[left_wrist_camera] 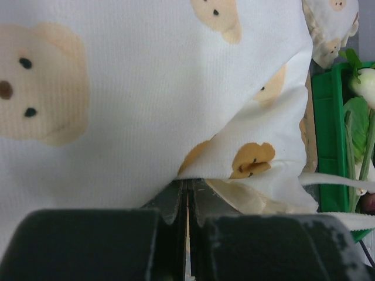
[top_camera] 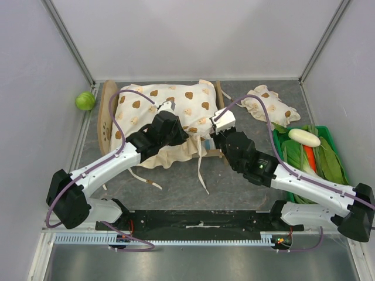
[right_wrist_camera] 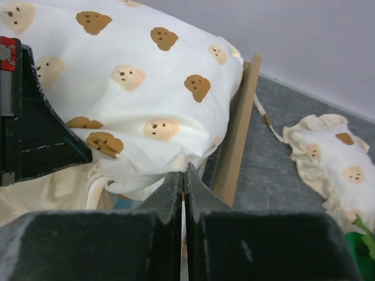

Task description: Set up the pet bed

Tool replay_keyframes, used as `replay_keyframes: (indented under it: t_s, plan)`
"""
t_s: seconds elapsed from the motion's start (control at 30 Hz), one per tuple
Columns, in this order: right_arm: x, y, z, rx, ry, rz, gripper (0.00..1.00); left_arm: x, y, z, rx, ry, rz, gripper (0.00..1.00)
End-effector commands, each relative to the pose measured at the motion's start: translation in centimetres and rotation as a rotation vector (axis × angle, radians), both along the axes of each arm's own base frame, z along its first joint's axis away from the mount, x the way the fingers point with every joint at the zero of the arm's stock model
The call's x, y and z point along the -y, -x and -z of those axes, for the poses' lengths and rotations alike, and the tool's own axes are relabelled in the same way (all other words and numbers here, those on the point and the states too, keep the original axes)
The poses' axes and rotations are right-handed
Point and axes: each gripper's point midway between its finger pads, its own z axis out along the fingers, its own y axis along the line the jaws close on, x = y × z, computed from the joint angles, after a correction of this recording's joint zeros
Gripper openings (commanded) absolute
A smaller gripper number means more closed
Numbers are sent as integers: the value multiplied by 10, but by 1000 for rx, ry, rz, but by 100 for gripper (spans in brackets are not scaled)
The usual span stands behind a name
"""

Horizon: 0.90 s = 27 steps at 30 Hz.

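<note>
Grey table (top_camera: 246,187): bears every item, and extends ahead of both hands.

Small light-wood pet bed (top_camera: 106,117): lies on the table directly ahead of the two hands. Its rounded headboard with cutouts stands out to the left of the left gripper (left_wrist_camera: 187,187). One side rail runs just right of the right gripper (right_wrist_camera: 185,172). The frame is largely covered.

Cream bear-print cushion (top_camera: 170,105) with ties: draped and bunched over the bed. Its near edge overhangs the frame toward the arms, and loose ties trail on the table below the hands.

Green plastic crate (left_wrist_camera: 324,146): well to the right of the right gripper. It holds leafy greens (top_camera: 331,164), a white vegetable (top_camera: 304,137) and an orange one (top_camera: 310,158).

Small frilled bear-print pillow (top_camera: 270,106): ahead and right of the right gripper, apart from the bed.

Left gripper: jaws pressed together, with a fold of cushion cloth pinched at the tips.

Right gripper: jaws likewise closed, nipping the cushion's edge beside the rail.

Round green fruit (top_camera: 85,100): far left of the left gripper, by the wall.
</note>
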Motion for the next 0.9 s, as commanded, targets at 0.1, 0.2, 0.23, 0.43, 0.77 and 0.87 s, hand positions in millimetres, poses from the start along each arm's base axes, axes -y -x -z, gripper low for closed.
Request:
replay_keyframes:
  t_s: [0.1,0.2,0.23,0.43,0.77,0.87]
  plan:
    - [-6,-15,-36,108,161,-5,3,-3,-6,-13,52,27,-6,2]
    - [-9,-19,-36,133,223,-19,3,-1,-5,-11,48,31,1,2]
    - [-10,-20,-37,137,239,-21,3,0,-4,-10,45,35,7,2]
    - [-14,-28,-51,177,241,-47,3,4,-4,-8,37,48,19,2]
    - [-10,-41,-30,172,285,-50,4,11,-4,-8,32,69,38,2]
    - [-7,-44,-13,145,287,-29,4,14,-3,-5,23,76,46,2]
